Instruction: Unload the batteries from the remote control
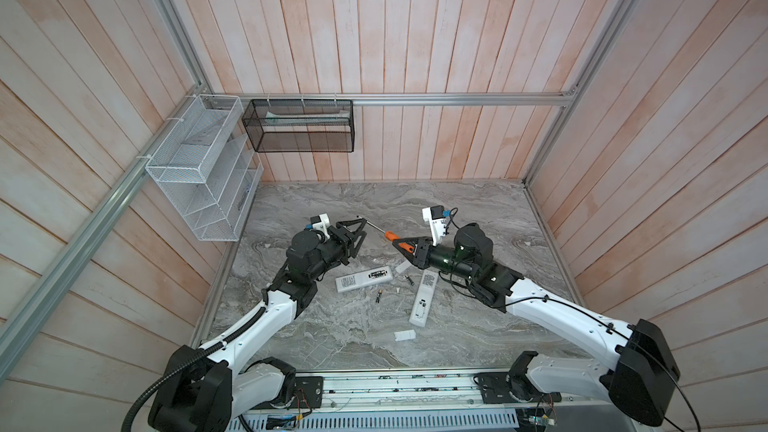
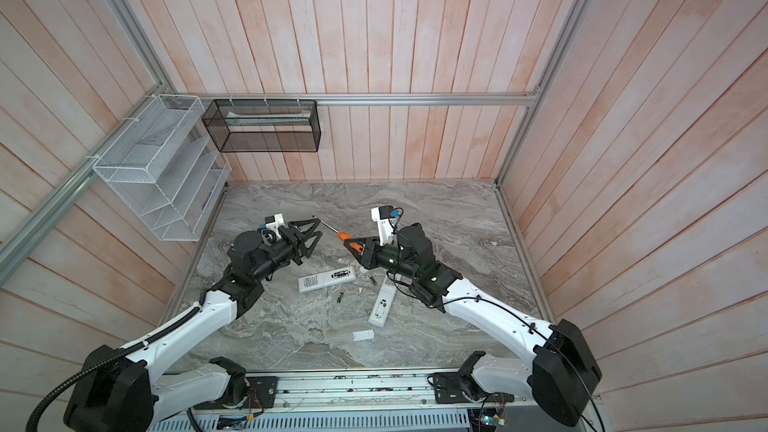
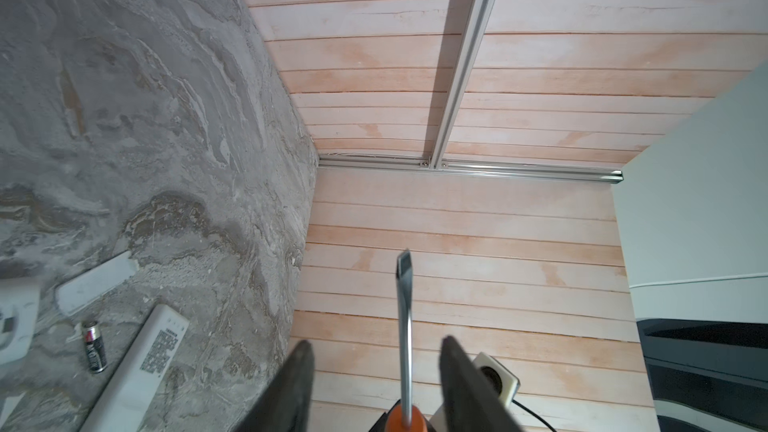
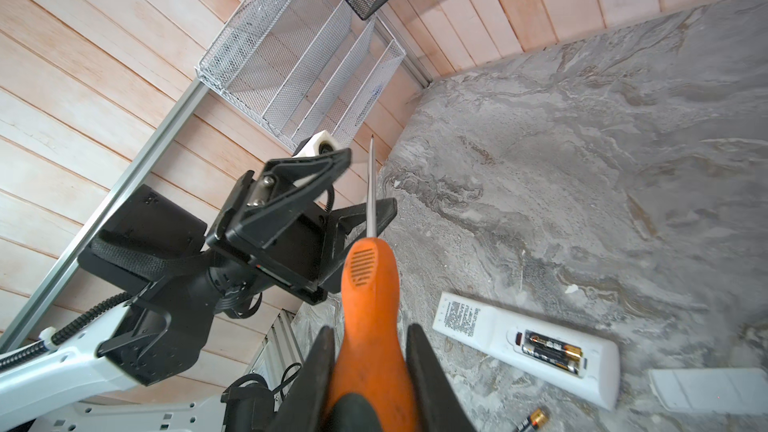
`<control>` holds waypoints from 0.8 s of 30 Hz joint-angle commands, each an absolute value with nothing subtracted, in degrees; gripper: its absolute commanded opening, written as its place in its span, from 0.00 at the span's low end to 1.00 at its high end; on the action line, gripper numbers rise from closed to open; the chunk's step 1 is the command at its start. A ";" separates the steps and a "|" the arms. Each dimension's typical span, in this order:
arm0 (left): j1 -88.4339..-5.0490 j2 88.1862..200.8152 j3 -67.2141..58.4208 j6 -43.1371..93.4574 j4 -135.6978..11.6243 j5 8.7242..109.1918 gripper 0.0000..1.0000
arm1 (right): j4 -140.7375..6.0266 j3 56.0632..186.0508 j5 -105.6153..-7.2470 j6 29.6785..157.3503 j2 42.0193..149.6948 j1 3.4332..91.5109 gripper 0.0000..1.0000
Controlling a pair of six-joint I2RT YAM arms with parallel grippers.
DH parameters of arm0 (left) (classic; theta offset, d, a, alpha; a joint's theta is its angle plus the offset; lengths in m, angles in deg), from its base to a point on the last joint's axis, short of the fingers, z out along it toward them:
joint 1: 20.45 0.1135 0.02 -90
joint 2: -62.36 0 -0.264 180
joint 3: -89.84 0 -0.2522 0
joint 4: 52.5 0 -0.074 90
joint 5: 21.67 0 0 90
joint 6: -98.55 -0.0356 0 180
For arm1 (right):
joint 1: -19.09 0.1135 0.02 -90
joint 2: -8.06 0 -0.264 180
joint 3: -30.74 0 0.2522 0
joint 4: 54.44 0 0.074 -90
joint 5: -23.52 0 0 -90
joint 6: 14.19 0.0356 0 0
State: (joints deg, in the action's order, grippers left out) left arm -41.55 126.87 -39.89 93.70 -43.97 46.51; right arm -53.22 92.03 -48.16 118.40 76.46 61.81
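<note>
Batteries (image 4: 550,353), two, sit in the open bay of one white remote (image 1: 363,279). Two more lie loose on the grey marble table (image 1: 332,209) near the second remote (image 1: 424,299): one cell (image 1: 378,297) and another cell (image 1: 409,280). Beyond them the right gripper (image 1: 395,242) is clamped on the orange handle of the single screwdriver (image 1: 390,236). Its shaft runs between the half-parted jaws of the left gripper (image 1: 365,227), which grips nothing. A front cover (image 1: 405,334) and a second cover (image 1: 402,266), both white, lie well apart. Plank walls carry a white wire rack (image 1: 195,168) and a black mesh basket (image 1: 299,126).
</note>
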 commanded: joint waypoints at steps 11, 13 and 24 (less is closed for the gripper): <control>-35.98 131.10 -18.25 26.97 -100.06 36.19 0.81 | -89.14 102.02 -39.57 107.88 72.18 48.84 0.00; -38.45 134.74 -16.71 19.40 -104.75 38.90 0.84 | -94.22 104.58 -38.38 106.01 73.83 48.62 0.00; -45.27 140.61 -18.16 -8.36 -108.90 49.81 1.00 | -107.12 109.62 -37.24 101.43 78.19 48.47 0.00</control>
State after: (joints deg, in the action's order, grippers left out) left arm -44.53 141.23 -17.15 3.28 -107.21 45.85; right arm -102.09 107.44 -38.82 104.13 76.98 48.76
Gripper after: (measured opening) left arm 0.989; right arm 0.258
